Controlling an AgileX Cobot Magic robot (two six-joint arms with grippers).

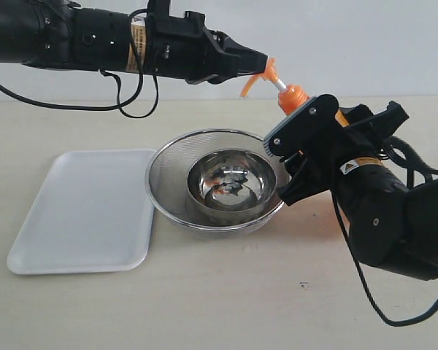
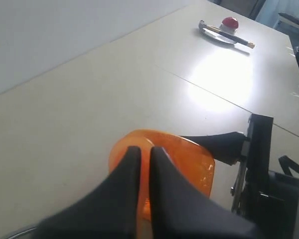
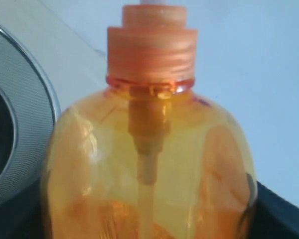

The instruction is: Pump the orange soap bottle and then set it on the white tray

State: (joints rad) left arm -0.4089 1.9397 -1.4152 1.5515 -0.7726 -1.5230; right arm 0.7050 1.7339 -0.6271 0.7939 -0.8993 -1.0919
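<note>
The orange soap bottle (image 1: 293, 98) is held tilted off the table, its pump head leaning towards the bowls. My right gripper (image 1: 306, 146) is shut on its body; in the right wrist view the bottle (image 3: 149, 164) fills the frame up to its ribbed collar, with a dark finger (image 3: 276, 211) at each lower side edge. My left gripper (image 1: 261, 63) is shut, its tip resting against the orange pump head (image 2: 192, 162). In the left wrist view its two fingertips (image 2: 132, 154) lie close together on the pump head. The white tray (image 1: 87, 211) lies bare at the left of the table.
A round mesh strainer (image 1: 164, 179) with a steel bowl (image 1: 230, 179) inside sits between the tray and my right arm, just below the pump spout. Far off on another table is a small plate with a red object (image 2: 229, 23).
</note>
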